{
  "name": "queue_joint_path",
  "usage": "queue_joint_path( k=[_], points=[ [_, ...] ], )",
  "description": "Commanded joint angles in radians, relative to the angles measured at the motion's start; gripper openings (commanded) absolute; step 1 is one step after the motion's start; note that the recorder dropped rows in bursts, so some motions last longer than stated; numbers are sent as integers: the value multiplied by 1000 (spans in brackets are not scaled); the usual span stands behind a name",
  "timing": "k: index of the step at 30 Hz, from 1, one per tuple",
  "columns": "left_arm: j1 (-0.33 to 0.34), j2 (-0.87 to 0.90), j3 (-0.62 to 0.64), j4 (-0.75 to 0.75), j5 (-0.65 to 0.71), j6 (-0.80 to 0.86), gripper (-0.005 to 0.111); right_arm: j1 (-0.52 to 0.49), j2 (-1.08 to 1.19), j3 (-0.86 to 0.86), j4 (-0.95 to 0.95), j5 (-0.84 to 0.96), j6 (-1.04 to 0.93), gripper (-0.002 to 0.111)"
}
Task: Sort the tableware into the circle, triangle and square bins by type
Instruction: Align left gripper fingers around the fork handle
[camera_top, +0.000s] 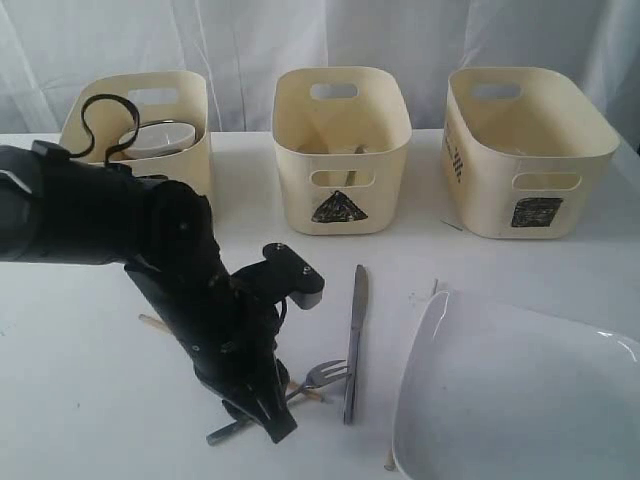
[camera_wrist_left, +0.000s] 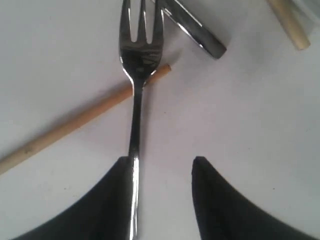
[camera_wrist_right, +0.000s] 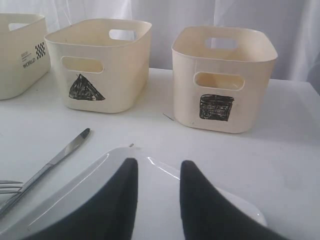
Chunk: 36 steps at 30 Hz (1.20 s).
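The left gripper (camera_wrist_left: 162, 162) is down at the table (camera_top: 80, 400) with its jaws spread. The fork (camera_wrist_left: 138, 65) lies on the table with its handle in the gap. The handle runs right along the inner edge of one finger (camera_wrist_left: 112, 205) and is clear of the other, so nothing is pinched. The tines point away from the gripper. Just past the fingertips the fork's neck crosses over a chopstick (camera_wrist_left: 75, 127), which lies aslant on the table. Beyond the tines is one end of the knife (camera_wrist_left: 200, 35), and farther off to that side is the tip of a second chopstick (camera_wrist_left: 290, 27).

The right gripper (camera_wrist_right: 155, 165) is over the plate (camera_wrist_right: 157, 205) with its jaws apart and the white surface showing in the gap. I cannot tell whether the fingers touch the plate. Ahead of this gripper, past the plate's rim and well apart from it, stand the triangle bin (camera_wrist_right: 100, 65) and the square bin (camera_wrist_right: 225, 75).

A third bin (camera_top: 198, 160) stands beyond the left arm (the arm hides its mark in the exterior view). It holds a white bowl (camera_top: 160, 135).
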Motion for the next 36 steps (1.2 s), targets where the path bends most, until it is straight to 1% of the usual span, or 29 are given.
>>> queue_joint_path(
  k=[1,10,27,28,30,31,33,34,35,36],
  points=[
    [-5,26,9,-16,3,-11,44,-9,-6,6,-6,-8,0,29],
    [-5,46,9,-20,-45,-11,44,-9,-6,6,-6,-8,0,29],
    [-5,110,9,-20,-42,-16,44,-9,-6,6,-6,-8,0,29],
    [-5,112,9,-20,-37,-16,42,-9,-6,6,-6,-8,0,29],
    [-5,112,9,-20,-23,-18,34,-9,-6,6,-6,-8,0,29],
    [-5,112,9,-20,-12,-18,26,-9,-6,6,-6,-8,0,29],
    [-5,112,9,-20,8,-18,15,-9,-6,6,-6,-8,0,29],
    [-5,112,9,-14,20,-18,6,-9,-6,6,-6,-8,0,29],
    [-5,112,9,-8,27,-18,0,-9,-6,6,-6,-8,0,29],
    [-5,112,9,-3,34,-18,0,-9,-6,6,-6,-8,0,29]
  ],
)
